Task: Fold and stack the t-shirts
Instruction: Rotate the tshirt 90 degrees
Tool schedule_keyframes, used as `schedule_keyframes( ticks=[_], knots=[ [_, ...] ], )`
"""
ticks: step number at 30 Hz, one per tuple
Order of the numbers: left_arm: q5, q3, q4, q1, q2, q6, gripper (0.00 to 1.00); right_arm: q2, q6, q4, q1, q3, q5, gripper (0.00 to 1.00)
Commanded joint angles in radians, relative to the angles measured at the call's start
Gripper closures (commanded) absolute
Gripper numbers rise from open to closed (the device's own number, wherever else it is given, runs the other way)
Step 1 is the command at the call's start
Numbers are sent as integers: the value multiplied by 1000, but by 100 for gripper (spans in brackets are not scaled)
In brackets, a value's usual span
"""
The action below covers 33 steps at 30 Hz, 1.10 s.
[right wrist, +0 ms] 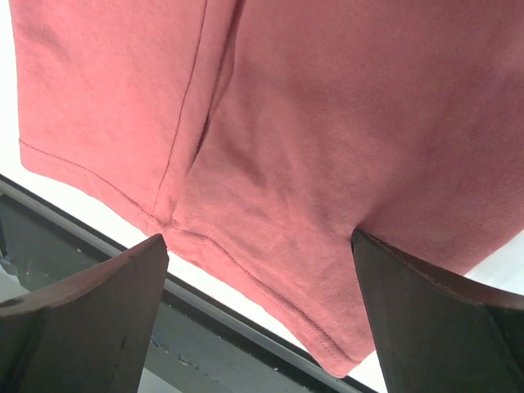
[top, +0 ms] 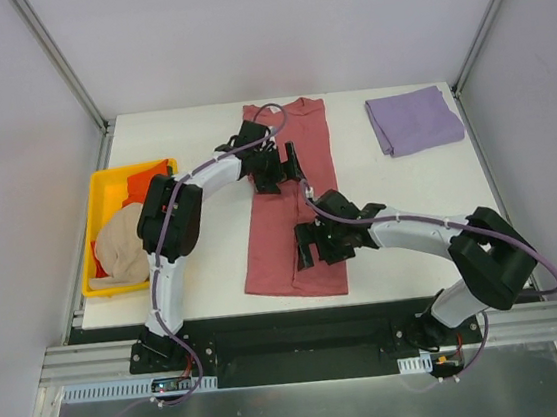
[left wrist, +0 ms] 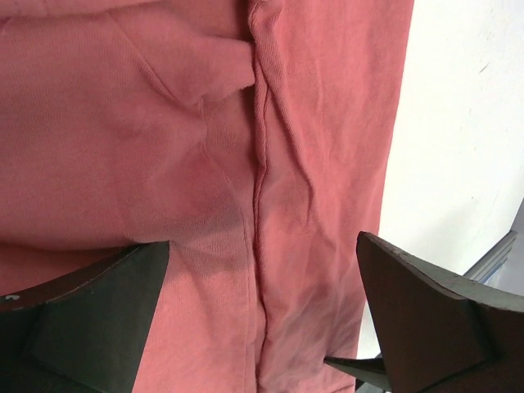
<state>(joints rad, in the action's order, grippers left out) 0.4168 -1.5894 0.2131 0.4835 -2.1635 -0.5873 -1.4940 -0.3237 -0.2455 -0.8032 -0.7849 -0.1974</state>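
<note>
Ines: Black fingers of the left gripper [left wrist: 262, 254] fill the bottom of its wrist view. How do they stand?

Tom: Spread wide, holding nothing. The dusty red t-shirt [top: 272, 239] lies under the gap, with a seam and a tucked sleeve fold showing. Whether the tips touch the cloth, I cannot tell.

Ines: And the right gripper [right wrist: 260, 246]?

Tom: Much the same: jaws far apart and gripping nothing, over the shirt's hem beside the near edge of the worktop [top: 407, 184].

Ines: How does the red shirt lie?

Tom: It is folded lengthwise into a long strip down the middle of the worktop, running from the far edge to the near edge. From above, the left gripper is over the far half and the right gripper over the near half.

Ines: The others?

Tom: A lavender t-shirt [top: 414, 119] lies folded flat by the far right corner, well apart from the red one. A yellow bin [top: 95, 189] sits at the left edge. Inside it, a beige t-shirt [top: 122, 248] is bunched at the near end and an orange t-shirt [top: 147, 180] at the far end.
</note>
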Motion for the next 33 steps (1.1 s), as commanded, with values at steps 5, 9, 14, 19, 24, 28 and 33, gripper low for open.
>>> schedule_keyframes(
  ticks=[5, 9, 14, 19, 24, 28, 33],
  knots=[
    [-15, 41, 92, -16, 79, 46, 1, 35, 113, -135, 25, -111, -6, 4],
    [-38, 175, 92, 10, 290, 73, 1, 185, 149, -115, 25, -83, -27, 4],
    [-171, 437, 95, 78, 594, 12, 1, 398, 65, -58, 38, 22, 22, 4],
    [-243, 714, 170, 105, 856, -86, 1, 491, -38, -57, 76, 157, 3, 4],
    [-219, 955, 178, 151, 1039, -190, 1, 453, -116, 20, 85, 248, -178, 4],
    [-207, 1055, 178, 173, 1105, -239, 9, 414, -179, 35, 85, 289, -186, 1],
    [-184, 1126, 138, 198, 1107, -256, 26, 436, -219, 17, 85, 338, -146, 1]
  ],
)
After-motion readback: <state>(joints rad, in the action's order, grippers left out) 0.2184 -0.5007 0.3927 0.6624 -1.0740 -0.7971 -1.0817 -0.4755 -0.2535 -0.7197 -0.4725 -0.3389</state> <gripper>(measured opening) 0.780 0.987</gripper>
